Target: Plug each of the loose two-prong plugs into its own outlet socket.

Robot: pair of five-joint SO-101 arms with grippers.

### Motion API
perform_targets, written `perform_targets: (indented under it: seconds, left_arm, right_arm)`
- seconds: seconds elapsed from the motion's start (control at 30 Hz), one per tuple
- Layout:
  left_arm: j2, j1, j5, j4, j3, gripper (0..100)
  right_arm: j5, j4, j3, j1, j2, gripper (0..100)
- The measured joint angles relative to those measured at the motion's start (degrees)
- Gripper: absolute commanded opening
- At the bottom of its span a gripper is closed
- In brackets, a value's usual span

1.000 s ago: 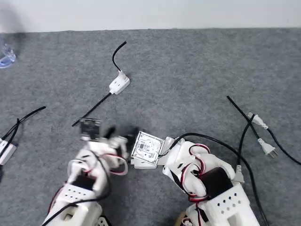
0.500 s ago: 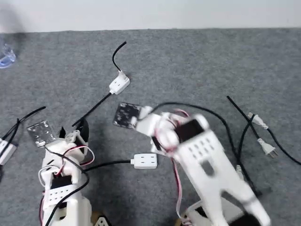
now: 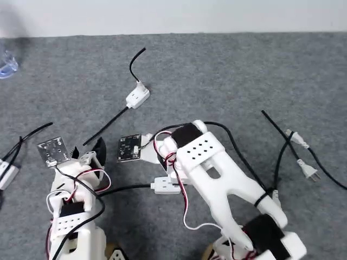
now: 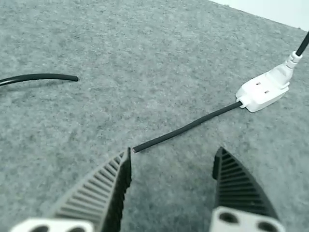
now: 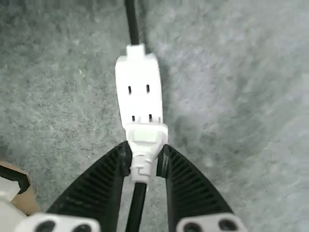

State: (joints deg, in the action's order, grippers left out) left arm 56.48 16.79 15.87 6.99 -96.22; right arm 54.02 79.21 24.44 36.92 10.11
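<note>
Closest in, the right end effector [image 5: 144, 151] pinches a white two-prong plug [image 5: 144, 137] by its body. The prongs are entered at the top face of a white rectangular outlet block [image 5: 138, 89], which lies flat on the grey felt-covered table [image 3: 227, 70]. A sliver of metal shows between plug and block, so the seating looks incomplete.

The main risk is the block itself. Nothing braces it, and a push along its length could slide it over the felt rather than drive the prongs home. A slightly skewed push could bend the prongs or lever them back out. The plug's black cord [image 5: 136, 210] runs back between the fingers and may drag on the plug when they let go.

The left end effector [image 4: 171, 166] is spread wide and holds nothing. It hangs over bare felt well apart from that block, so it offers no support. Beyond it lies a second white outlet block [image 4: 264, 89] with a plug already in it. Two more white plugs [image 3: 309, 171] lie loose far off on the right — work yet to do.
</note>
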Motion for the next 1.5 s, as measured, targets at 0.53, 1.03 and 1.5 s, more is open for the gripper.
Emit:
perform_targets:
  seconds: [0.53, 1.03, 1.5]
  left_arm:
    - [0.0, 0.0, 0.0, 0.0, 0.0, 26]
    - [0.0, 0.0, 0.0, 0.0, 0.0, 26]
    - [0.0, 0.0, 0.0, 0.0, 0.0, 26]
  right_arm:
    - [0.3, -6.8, 9.2, 0.0, -1.1, 0.9]
    - [2.3, -2.3, 6.3, -4.7, -0.9, 0.9]
    - [15.5, -1.3, 10.5, -26.9, 10.2, 0.9]
